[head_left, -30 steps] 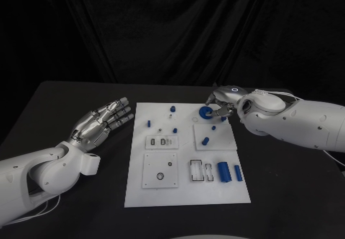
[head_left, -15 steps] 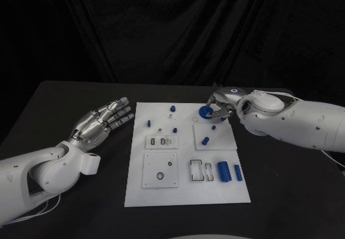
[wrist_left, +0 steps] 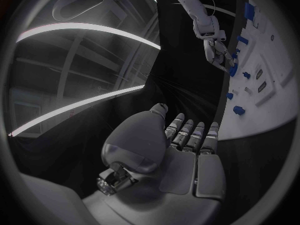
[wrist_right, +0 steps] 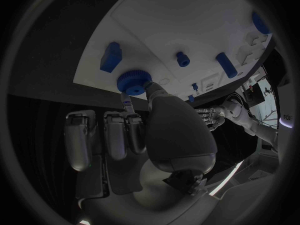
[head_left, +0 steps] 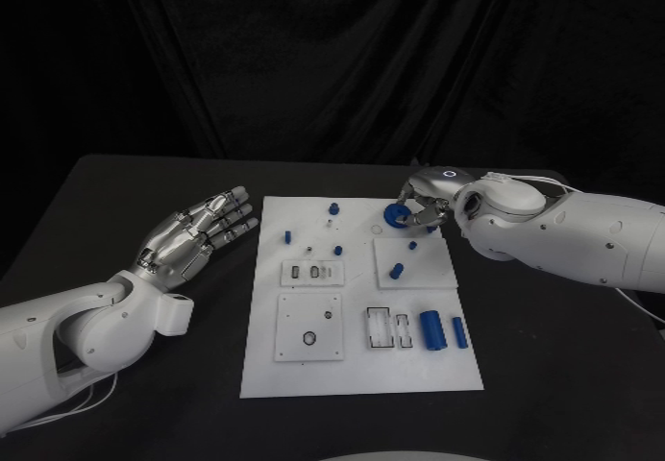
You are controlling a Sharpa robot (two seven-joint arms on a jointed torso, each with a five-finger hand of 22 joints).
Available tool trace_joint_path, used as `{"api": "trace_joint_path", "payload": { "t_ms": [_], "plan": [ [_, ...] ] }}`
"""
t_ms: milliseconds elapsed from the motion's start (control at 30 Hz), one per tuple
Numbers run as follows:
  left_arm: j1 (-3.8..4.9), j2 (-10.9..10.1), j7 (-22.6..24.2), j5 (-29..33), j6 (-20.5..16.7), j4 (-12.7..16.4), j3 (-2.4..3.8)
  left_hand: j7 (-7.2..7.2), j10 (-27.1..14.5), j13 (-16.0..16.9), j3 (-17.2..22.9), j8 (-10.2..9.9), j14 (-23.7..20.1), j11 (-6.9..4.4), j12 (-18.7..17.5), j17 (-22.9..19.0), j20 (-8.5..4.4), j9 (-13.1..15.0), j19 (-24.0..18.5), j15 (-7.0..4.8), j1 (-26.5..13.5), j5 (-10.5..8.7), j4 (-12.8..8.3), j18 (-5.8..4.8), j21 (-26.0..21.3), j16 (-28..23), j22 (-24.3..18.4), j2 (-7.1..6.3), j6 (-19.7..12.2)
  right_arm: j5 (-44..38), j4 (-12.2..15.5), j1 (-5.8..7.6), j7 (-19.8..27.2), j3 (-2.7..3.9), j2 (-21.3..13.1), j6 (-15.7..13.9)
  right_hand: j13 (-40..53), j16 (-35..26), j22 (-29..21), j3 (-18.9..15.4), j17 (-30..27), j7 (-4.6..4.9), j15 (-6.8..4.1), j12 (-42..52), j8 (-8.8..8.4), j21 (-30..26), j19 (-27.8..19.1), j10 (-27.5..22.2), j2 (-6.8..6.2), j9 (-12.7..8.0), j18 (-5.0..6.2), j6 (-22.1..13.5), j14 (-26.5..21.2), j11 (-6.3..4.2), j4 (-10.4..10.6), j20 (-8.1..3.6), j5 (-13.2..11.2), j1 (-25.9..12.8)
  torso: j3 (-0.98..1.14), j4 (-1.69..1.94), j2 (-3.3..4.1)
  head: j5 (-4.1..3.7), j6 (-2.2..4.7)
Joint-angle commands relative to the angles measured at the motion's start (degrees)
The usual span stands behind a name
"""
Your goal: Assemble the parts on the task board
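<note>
Black curtain [head_left: 332, 77] behind black table [head_left: 153, 182]; dim room.

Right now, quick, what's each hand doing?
Left hand: open, fingers spread, holding nothing, beside the task board.
Right hand: holding the blue round part at the board's far edge.

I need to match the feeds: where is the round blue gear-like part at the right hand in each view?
Head view: blue gear-like part at the task board's far right corner, against the right hand's fingertips.
Left wrist view: a small blue spot at the other hand's fingertips, on the board's edge.
Right wrist view: blue ribbed disc at the board's edge, at the thumb tip.
Shared landmark: the right hand's fingertips.
</note>
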Motion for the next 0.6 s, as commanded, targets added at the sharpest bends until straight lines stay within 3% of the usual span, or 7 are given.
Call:
{"api": "trace_joint_path", "payload": {
  "t_ms": [33, 133, 167, 367, 600],
  "plan": [
    [-0.05, 0.1, 9.9, -0.1, 1.0, 0.0, 0.03, 1.63, 0.0, 0.1, 0.3, 0.1, 0.2, 0.22, 0.2, 0.1, 0.12, 0.0, 0.3, 0.31, 0.6, 0.15, -0.1, -0.3, 0.4, 0.2, 0.1, 0.04, 0.2, -0.4, -0.2, -0.55, -0.9, -0.26, 0.0, 1.6, 15.1, 0.1, 14.9, 0.7, 15.1, -0.98, -0.08, 0.2, 0.87, -0.1, 5.8, 6.1, 0.39, 1.2, -0.35, 1.9, 6.0, -0.22, -0.7, 0.07, 1.7, 1.2, 0.01, 0.0, -0.01, 0.07, -0.16],
    [-0.06, 0.1, 9.9, -0.1, 1.0, 0.0, 0.03, 1.63, 0.0, 0.1, 0.3, 0.1, 0.2, 0.22, 0.2, 0.1, 0.12, 0.0, 0.3, 0.31, 0.6, 0.15, -0.1, -0.3, 0.4, 0.2, 0.1, 0.04, 0.2, -0.4, -0.2, -0.58, -0.8, -0.26, 0.0, 1.8, 15.1, 0.1, 14.8, 1.4, 15.1, -1.43, -0.42, 0.2, 1.57, -0.1, 5.8, 6.1, 0.36, 2.1, -0.34, 3.3, 6.0, -0.61, -1.6, -0.22, 3.2, 1.8, 0.02, 0.01, 0.0, 0.08, -0.12],
    [-0.06, 0.1, 9.9, -0.1, 1.0, 0.0, 0.03, 1.63, 0.0, 0.1, 0.3, 0.1, 0.2, 0.22, 0.2, 0.1, 0.12, 0.0, 0.3, 0.31, 0.6, 0.15, -0.1, -0.3, 0.4, 0.2, 0.1, 0.04, 0.2, -0.4, -0.2, -0.59, -0.8, -0.26, 0.0, 2.0, 15.1, 0.1, 14.9, 2.0, 15.1, -1.57, -0.58, 0.2, 1.87, -0.1, 5.8, 6.1, 0.28, 2.7, -0.34, 3.8, 6.0, -0.74, -2.2, -0.45, 5.2, 2.0, 0.02, 0.01, 0.0, 0.08, -0.12],
    [-0.06, 0.1, 9.9, -0.1, 1.1, 0.0, 0.03, 1.67, 0.0, 0.1, 0.4, 0.1, 0.2, 0.31, 0.2, 0.1, 0.12, 0.0, 0.3, 0.33, 0.6, 0.15, -0.1, -0.34, 0.4, 0.3, 0.1, 0.04, 0.1, -0.4, -0.2, -0.62, -0.6, -0.26, -0.1, 2.2, 15.1, 0.1, 14.9, 3.0, 15.1, -1.76, -0.73, 0.2, 2.3, 0.0, 5.9, 6.1, 0.07, 3.8, -0.37, 4.5, 6.0, -0.9, -3.2, -0.61, 7.6, 2.1, -0.01, -0.04, -0.02, 0.33, -0.12],
    [-0.07, 0.0, 9.8, -0.1, 1.1, 0.1, 0.03, 1.67, 0.0, 0.1, 0.4, 0.1, 0.2, 0.31, 0.2, 0.1, 0.12, 0.0, 0.3, 0.33, 0.6, 0.15, -0.1, -0.34, 0.4, 0.3, 0.1, 0.04, 0.1, -0.4, 0.3, -0.61, 0.0, -0.24, -0.6, 0.4, 15.1, 0.1, 15.0, 3.4, 15.1, -2.2, -1.02, 0.2, 3.34, 0.1, 6.0, 6.1, -0.1, 5.2, -0.41, 5.4, 6.0, -1.26, -4.0, -0.84, 8.8, 1.8, -0.01, 0.01, -0.02, 0.56, -0.07]
  ]
}}
